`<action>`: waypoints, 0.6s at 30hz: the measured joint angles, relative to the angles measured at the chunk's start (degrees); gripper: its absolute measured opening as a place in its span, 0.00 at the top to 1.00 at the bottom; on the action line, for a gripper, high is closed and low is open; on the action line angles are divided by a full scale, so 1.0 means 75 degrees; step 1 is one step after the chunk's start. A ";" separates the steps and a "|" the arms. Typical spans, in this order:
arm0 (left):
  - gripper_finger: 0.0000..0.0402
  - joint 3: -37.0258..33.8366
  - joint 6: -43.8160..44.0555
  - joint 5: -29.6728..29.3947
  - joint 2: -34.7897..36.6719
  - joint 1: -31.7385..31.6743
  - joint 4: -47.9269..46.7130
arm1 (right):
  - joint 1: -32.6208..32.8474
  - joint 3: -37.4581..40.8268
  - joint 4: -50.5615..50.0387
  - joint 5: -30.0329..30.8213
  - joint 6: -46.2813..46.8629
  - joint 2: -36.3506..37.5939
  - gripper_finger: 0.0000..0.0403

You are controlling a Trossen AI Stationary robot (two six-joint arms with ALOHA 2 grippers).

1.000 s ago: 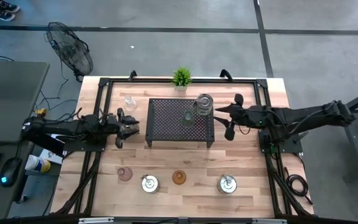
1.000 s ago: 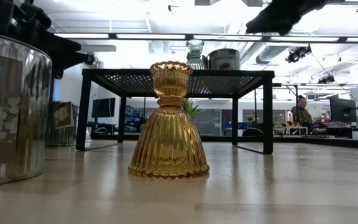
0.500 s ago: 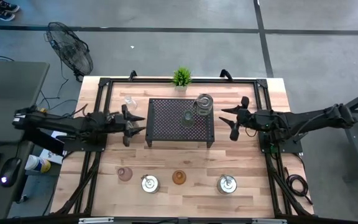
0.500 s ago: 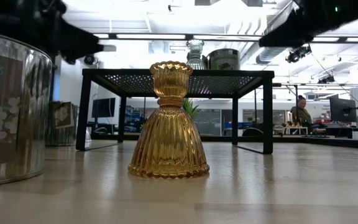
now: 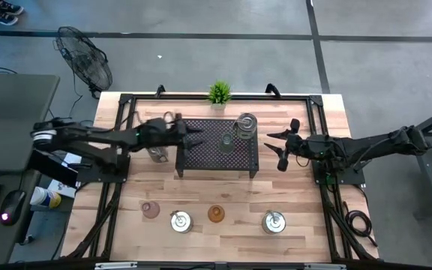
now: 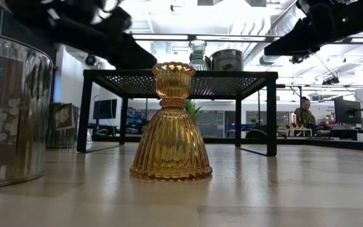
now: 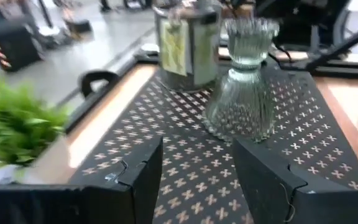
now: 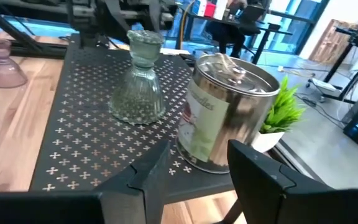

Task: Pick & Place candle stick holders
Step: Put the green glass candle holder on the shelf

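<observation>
A greenish glass holder (image 5: 227, 142) stands on its flared base on the black perforated rack (image 5: 201, 157), next to a silver tin (image 5: 247, 124). My left gripper (image 5: 196, 139) hovers open and empty over the rack's left part. In the left wrist view (image 7: 197, 168) the greenish holder (image 7: 241, 93) stands ahead of it. My right gripper (image 5: 276, 148) is open and empty just right of the rack, facing the holder (image 8: 138, 87). A pink holder (image 5: 150, 210), two silver ones (image 5: 180, 220) (image 5: 274, 221) and an amber one (image 5: 215, 214) stand along the near side.
A small green plant (image 5: 218, 92) stands at the table's far edge behind the rack. In the low view the amber holder (image 6: 172, 123) stands in front of the rack (image 6: 178, 75), with a shiny tin-like holder (image 6: 11, 107) at the left. A person sits in the room beyond.
My left gripper has gone toward the table's right edge, from the bare table left of the rack to over the rack's left part, staying open. My right gripper has drawn back a little toward the right edge. The holders have stayed in place.
</observation>
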State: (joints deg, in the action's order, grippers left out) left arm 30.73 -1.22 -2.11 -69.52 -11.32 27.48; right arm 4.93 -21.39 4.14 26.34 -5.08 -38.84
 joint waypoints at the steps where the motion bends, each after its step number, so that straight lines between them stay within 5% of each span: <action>1: 0.53 0.0124 0.0001 0.0070 -0.0248 -0.0052 0.0006 | 0.0000 0.0000 0.0000 -0.0025 -0.0035 0.0005 0.62; 8: 0.51 0.0606 0.0189 0.0112 -0.1228 -0.0153 -0.0021 | 0.0000 -0.0003 -0.0031 -0.0307 -0.0410 0.0022 0.62; 18: 0.23 0.1008 0.0991 0.0670 -0.1270 -0.0134 0.0204 | 0.0000 -0.0006 -0.0407 -0.0320 -0.1150 0.0467 0.62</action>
State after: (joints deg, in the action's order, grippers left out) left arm 38.29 6.21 2.92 -79.05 -12.32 29.01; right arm 4.93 -21.43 1.09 23.94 -13.70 -35.35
